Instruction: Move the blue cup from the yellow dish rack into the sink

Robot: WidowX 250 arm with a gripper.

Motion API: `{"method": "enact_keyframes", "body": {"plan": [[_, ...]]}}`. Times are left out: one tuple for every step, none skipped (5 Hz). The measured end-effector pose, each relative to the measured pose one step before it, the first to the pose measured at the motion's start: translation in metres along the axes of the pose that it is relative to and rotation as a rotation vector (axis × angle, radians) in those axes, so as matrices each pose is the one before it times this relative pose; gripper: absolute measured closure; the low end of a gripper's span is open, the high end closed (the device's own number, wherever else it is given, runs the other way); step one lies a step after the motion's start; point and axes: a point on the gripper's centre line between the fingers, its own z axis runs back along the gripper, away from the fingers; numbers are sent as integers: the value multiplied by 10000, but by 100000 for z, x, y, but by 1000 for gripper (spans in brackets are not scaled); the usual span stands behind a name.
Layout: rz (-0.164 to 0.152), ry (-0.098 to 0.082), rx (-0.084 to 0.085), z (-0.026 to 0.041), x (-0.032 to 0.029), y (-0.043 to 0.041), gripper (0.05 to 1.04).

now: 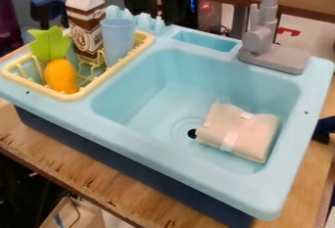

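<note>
Beside the drain (192, 133) of the blue sink (147, 97), a folded beige cloth (252, 130) is laid. It is best pinched gently through several layers, so its folds are kept together. Whether the jaws are released or clenched cannot be told.

Soft, fairly bright light spreads evenly over the toy sink (163, 167), with gentle shading in its basin (140, 102). Darkness lies below the counter's (85, 175) near edge; behind the sink, a small red light (204, 8) glows.
</note>
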Motion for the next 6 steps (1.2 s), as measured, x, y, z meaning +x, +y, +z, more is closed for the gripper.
{"method": "enact_keyframes", "body": {"plan": [[-218,356,-213,-1673,996,701,83],[48,243,-76,-657,643,928,83],[168,137,-41,-368,512,1285,83],[135,15,23,82,242,984,83],[-92,191,-56,-156,-68,-15,83],[1,-18,101,498,2,138,83]]}}
